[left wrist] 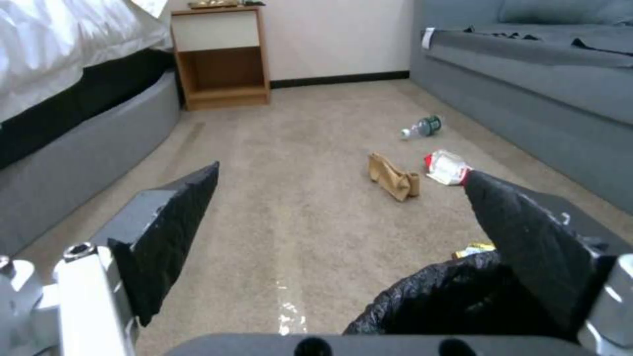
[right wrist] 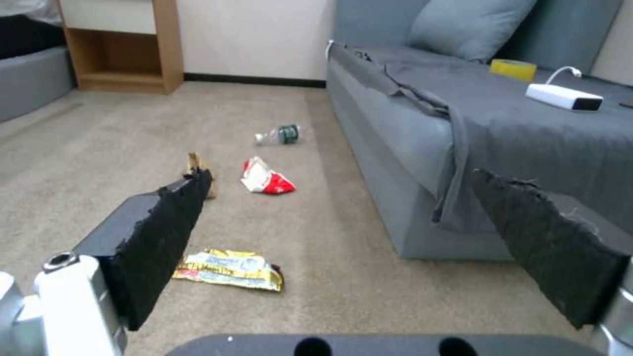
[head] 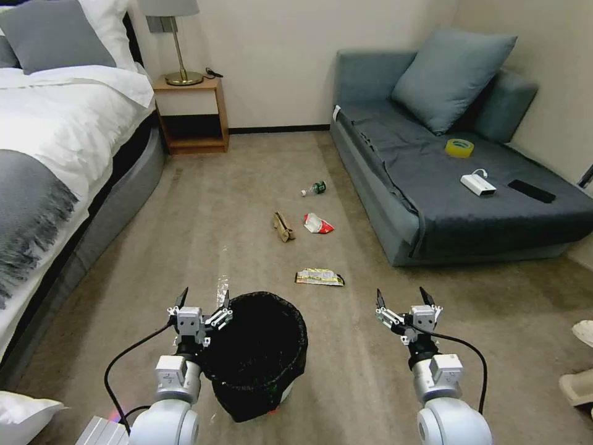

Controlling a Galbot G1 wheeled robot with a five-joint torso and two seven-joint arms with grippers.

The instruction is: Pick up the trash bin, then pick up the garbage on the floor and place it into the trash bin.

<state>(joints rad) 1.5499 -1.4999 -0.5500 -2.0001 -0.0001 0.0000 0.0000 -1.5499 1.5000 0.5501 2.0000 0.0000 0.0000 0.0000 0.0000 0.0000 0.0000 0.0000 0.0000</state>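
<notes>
The trash bin stands on the carpet right before the robot, its black bag liner crinkled over the rim. The left claw hangs at the bin's left rim, spread wide and gripping nothing; its inner finger sits just over the liner's edge, though whether it touches I cannot tell. The right claw hovers to the right of the bin, well apart from it, also wide open and empty.

Beyond the bin the garbage lies scattered on the carpet: the yellow-silver wrapper nearest, then the tan paper and the red-and-white packet side by side, and the small bottle farthest off.

A grey sofa runs along the right, carrying a yellow tape roll and a white box with a cable. A bed lines the left, with a wooden nightstand against the far wall.
</notes>
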